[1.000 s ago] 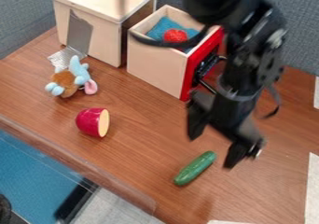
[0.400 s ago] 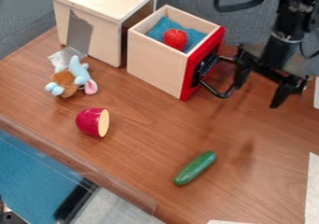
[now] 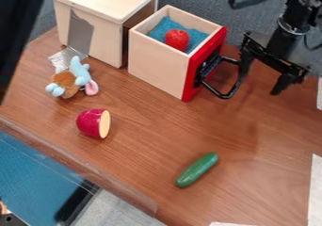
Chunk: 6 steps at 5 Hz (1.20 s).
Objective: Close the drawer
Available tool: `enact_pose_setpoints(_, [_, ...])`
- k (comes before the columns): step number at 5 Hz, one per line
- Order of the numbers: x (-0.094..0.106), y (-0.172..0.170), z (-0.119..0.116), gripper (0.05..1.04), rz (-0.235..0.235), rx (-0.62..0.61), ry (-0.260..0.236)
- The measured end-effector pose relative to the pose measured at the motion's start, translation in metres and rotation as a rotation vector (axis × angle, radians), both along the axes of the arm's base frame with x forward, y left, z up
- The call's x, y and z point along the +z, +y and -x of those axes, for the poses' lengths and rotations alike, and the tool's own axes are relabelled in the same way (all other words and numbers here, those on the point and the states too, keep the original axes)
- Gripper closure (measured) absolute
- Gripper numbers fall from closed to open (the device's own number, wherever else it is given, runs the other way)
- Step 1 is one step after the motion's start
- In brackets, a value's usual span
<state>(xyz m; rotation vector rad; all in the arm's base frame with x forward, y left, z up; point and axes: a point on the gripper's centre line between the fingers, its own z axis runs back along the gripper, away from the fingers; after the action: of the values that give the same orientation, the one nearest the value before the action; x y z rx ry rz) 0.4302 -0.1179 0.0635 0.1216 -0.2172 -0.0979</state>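
Gripper (image 3: 259,85), spread wide & empty, had swung up from nr cucumber (image 3: 197,169) to beside handle (image 3: 224,96); drawer (image 3: 156,66) still open, push prob. next.

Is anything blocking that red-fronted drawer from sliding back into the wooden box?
Nothing visible stands between the drawer and the wooden box. The strawberry sits inside the drawer; I can't tell if it clears the opening. The plush toy lies aside.

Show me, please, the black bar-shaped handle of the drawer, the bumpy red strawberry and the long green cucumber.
Black bar-shaped handle (image 3: 224,96): camera view, on its outer bend.
Bumpy red strawberry (image 3: 177,39): camera view, on its middle.
Long green cucumber (image 3: 197,170): camera view, middle of its upper side.
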Motion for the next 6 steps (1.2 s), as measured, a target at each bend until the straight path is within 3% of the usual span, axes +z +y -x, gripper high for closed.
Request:
enact_pose_setpoints(1, [-0.011,0.007,-0.007,0.084,-0.020,0.020,0.012])
enact_pose_setpoints(2, [-0.026,0.011,-0.011,0.084,-0.072,0.013,0.035])
enact_pose_setpoints(3, [-0.033,0.014,-0.010,0.137,-0.097,0.017,0.055])
enact_pose_setpoints(5, [-0.034,0.018,-0.009,0.725,-0.122,0.058,0.063])
enact_pose_setpoints(6, [-0.033,0.022,-0.010,0.924,-0.141,0.088,0.050])
